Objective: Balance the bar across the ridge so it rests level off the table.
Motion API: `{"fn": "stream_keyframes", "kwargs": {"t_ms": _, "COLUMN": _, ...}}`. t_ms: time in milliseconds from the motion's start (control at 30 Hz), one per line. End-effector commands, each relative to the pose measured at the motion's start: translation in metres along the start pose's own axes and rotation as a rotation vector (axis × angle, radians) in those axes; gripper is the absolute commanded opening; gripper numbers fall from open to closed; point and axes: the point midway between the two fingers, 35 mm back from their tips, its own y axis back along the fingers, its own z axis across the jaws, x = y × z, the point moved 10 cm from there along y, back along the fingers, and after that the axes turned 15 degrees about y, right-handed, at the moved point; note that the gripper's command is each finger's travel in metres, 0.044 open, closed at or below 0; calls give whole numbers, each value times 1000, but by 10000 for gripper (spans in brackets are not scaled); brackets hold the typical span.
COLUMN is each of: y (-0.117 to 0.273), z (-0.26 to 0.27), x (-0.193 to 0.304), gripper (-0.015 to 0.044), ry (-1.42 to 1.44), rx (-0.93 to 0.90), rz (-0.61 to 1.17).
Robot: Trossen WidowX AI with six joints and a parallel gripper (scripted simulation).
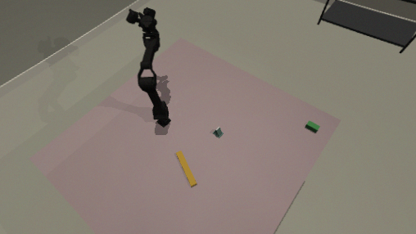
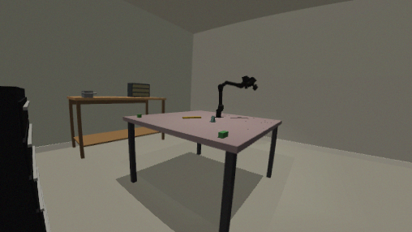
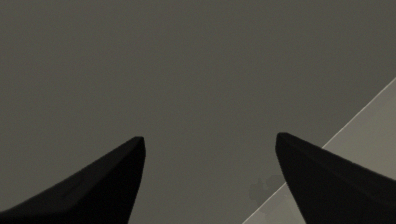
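The yellow bar lies flat on the pink table top, apart from the ridge. The small teal ridge stands on the table, to the right of the bar in the top view and bare on top. My gripper is open, its two dark fingertips wide apart with nothing between them. In the top and exterior views it is raised high, well away from bar and ridge. The wrist view shows only wall and floor beyond the fingers, neither bar nor ridge.
A green block lies near a table corner. Another small green block lies near the left corner in the exterior view. A wooden bench and a black cabinet stand off the table.
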Motion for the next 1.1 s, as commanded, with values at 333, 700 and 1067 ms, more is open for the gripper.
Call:
{"fn": "stream_keyframes", "kwargs": {"t_ms": 333, "y": 43, "z": -62, "x": -26, "gripper": 315, "ry": 23, "rx": 281, "rz": -37}}
{"fn": "stream_keyframes", "kwargs": {"t_ms": 700, "y": 88, "z": -102, "x": -48, "gripper": 315, "ry": 48, "rx": 497, "rz": -69}}
{"fn": "stream_keyframes", "kwargs": {"t_ms": 1067, "y": 137, "z": -122, "x": -68, "gripper": 315, "ry": 124, "rx": 691, "rz": -109}}
